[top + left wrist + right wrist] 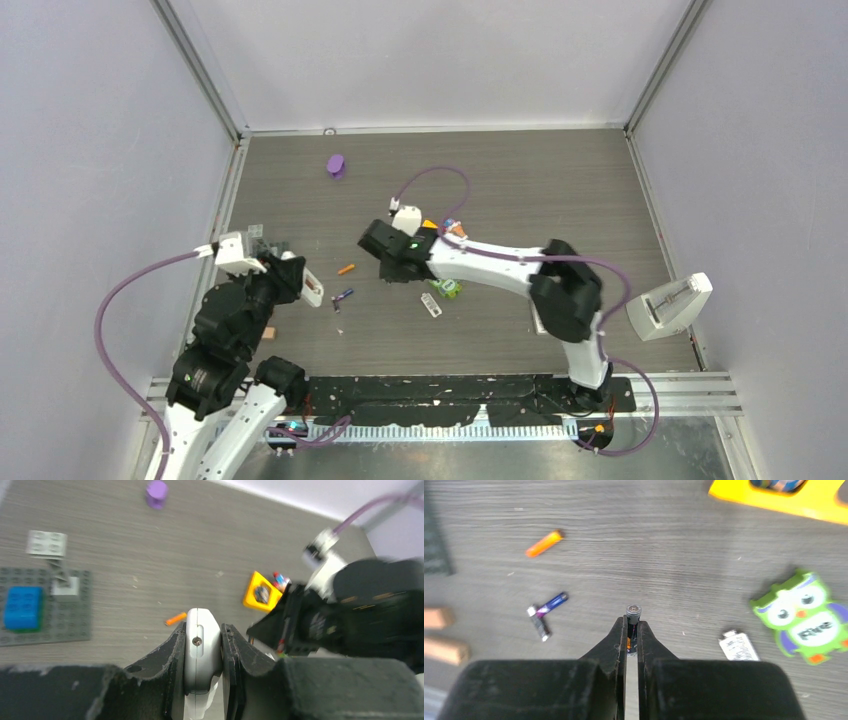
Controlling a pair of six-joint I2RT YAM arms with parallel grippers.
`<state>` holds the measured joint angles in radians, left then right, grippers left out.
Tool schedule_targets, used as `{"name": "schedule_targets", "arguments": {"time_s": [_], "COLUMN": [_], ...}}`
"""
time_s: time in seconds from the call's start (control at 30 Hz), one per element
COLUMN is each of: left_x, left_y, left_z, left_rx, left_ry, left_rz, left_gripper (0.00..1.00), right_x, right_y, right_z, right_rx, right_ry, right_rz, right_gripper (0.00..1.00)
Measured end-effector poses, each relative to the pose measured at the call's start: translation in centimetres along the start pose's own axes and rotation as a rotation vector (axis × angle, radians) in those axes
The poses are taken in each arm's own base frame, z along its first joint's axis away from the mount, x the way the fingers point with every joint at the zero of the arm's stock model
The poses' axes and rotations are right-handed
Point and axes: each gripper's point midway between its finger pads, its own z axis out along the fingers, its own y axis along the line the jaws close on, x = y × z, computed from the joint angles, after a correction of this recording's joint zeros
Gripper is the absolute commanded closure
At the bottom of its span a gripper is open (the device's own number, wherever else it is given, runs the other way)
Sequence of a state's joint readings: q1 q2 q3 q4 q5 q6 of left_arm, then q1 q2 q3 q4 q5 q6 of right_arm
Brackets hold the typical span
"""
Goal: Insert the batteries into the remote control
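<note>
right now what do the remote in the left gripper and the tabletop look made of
The remote looks like smooth white moulded plastic, faintly shiny, with a small screw set in. The tabletop looks like matte grey wood-grain laminate by its even streaks, possibly real wood.

Soft, even light; both wrist views slightly blurred.

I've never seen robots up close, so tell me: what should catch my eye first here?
The left fingers clamp a white remote near the left edge of the table. The right fingers pinch a slim dark battery over the middle. An orange battery and a purple battery lie loose between the two arms, and a green owl toy lies close by.
</note>
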<state>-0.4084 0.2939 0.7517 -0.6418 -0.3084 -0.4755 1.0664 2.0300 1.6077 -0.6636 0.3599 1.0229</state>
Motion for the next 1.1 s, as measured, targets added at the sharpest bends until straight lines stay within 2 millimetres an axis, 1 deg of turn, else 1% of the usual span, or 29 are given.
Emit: {"name": "schedule_targets", "arguments": {"time_s": [0.07, 0.1, 0.2, 0.27, 0.33, 0.47, 0.57, 0.67, 0.77, 0.83, 0.9, 1.1], "left_x": [1.1, 1.7, 3.2, 4.3, 4.8, 5.3, 5.7, 6.1, 6.2, 6.4, 6.2, 5.5], "left_y": [-1.4, -2.2, -4.7, -6.3, -7.7, -10.4, -11.9, -12.9, -13.8, -14.2, -14.5, -15.1], "left_z": [0.3, 0.5, 0.6, 0.4, 0.2, 0.0, 0.0, 0.2, 0.6, 0.9, 1.1, 1.4], "left_rx": [0.062, 0.098, 0.217, 0.298, 0.365, 0.491, 0.546, 0.562, 0.570, 0.565, 0.565, 0.580], "left_ry": [0.072, 0.112, 0.215, 0.284, 0.329, 0.406, 0.465, 0.532, 0.580, 0.604, 0.603, 0.579], "left_rz": [0.004, 0.004, -0.003, -0.023, -0.045, -0.105, -0.162, -0.229, -0.291, -0.329, -0.364, -0.432], "left_gripper": [1.00, 1.00, 1.00, 1.00, 1.00, 1.00, 1.00, 1.00, 1.00, 1.00, 1.00, 1.00], "right_x": [-2.0, -2.7, -4.9, -5.8, -5.9, -4.6, -3.7, -3.3, -3.7, -4.0, -3.7, -2.4], "right_y": [0.0, -0.2, -1.5, -2.0, -2.2, -2.8, -2.0, -0.8, -0.2, -0.1, 0.1, 0.4], "right_z": [-3.3, -4.7, -10.4, -13.2, -14.9, -16.9, -19.0, -22.5, -25.6, -26.9, -27.4, -27.3], "right_rx": [-0.101, -0.143, -0.291, -0.380, -0.458, -0.574, -0.672, -0.799, -0.896, -0.932, -0.956, -1.004], "right_ry": [-0.079, -0.111, -0.233, -0.302, -0.349, -0.397, -0.434, -0.496, -0.565, -0.601, -0.614, -0.597], "right_rz": [-0.042, -0.054, -0.095, -0.123, -0.159, -0.279, -0.365, -0.429, -0.464, -0.490, -0.534, -0.623], "right_gripper": [0.95, 0.95, 0.95, 0.95, 0.95, 0.95, 0.95, 0.95, 0.95, 0.95, 0.95, 0.95]}}
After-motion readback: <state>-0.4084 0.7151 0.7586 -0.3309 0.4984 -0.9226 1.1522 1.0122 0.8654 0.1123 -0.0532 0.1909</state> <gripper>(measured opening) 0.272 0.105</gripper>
